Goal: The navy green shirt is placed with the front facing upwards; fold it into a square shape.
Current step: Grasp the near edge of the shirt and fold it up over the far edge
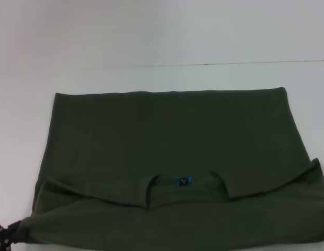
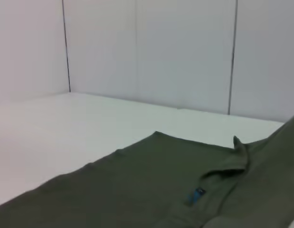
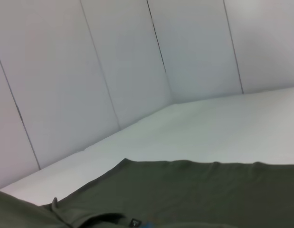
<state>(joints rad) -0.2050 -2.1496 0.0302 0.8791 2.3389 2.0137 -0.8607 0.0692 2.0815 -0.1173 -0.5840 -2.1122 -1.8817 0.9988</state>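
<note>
Shirt (image 1: 172,157) lies wide across the bench's near edge, left hand (image 1: 2,235) at its near-left corner, gripping it; right hand unseen.

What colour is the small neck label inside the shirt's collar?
Blue. The neck label on the dark olive-green shirt shows best in the head view.

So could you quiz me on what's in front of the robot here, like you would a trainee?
1. True or false: the navy green shirt hangs from a rack.
2. What colour is the neck label? A red, B blue, C yellow.
3. Fill in: in the head view the left gripper shows at the shirt's near ____ corner.

Key: 1 false, it lies on the white table, its near part folded over. 2 B. 3 left.
</note>
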